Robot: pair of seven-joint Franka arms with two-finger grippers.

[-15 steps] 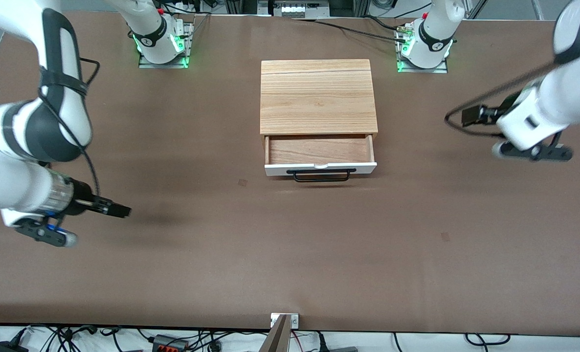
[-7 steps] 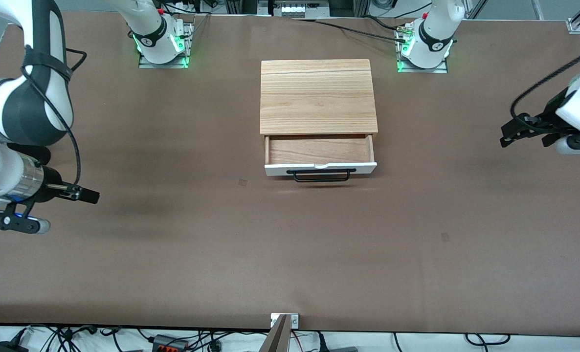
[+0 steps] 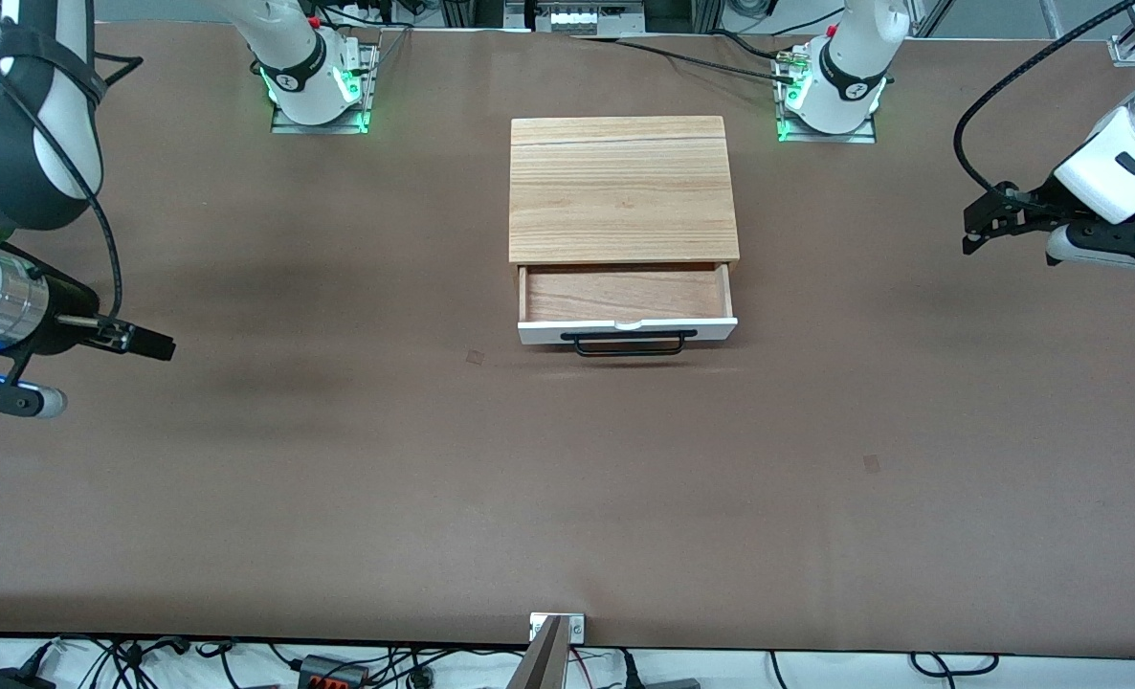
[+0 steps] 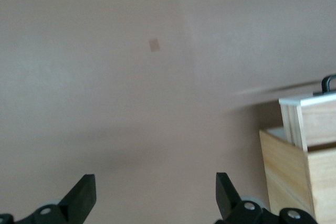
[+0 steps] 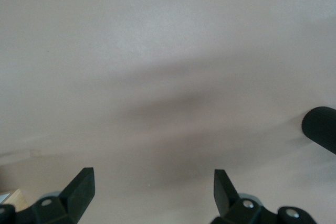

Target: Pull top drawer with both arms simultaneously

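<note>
Table (image 3: pixel 338 517): a wide brown surface; both arm bases stand along the edge farthest from the front camera.
Right arm (image 3: pixel 12 144): it reaches out over its own end of the table, well apart from the cabinet.
Left arm (image 3: pixel 1118 167): it reaches out over its own end of the table, also well apart from the cabinet.
Cabinet (image 3: pixel 622 187): small, of light wood, it stands in the middle of the table between the two bases.
Top drawer (image 3: pixel 625 304): it is pulled out of the cabinet toward the front camera; the reddish-brown wooden inside shows, and the white front is nearest to that camera.
Handle (image 3: pixel 630 344): a long black bar on the white front of the drawer; no gripper touches it.
Right gripper (image 3: pixel 151 341): it is over bare table at the right arm's end; the fingers (image 5: pixel 79 187) stand wide apart and hold nothing.
Left gripper (image 3: pixel 977 228): it is over bare table at the left arm's end; the fingers (image 4: pixel 81 195) stand wide apart and hold nothing. In the left wrist view a corner of the cabinet and the pulled-out drawer shows.
</note>
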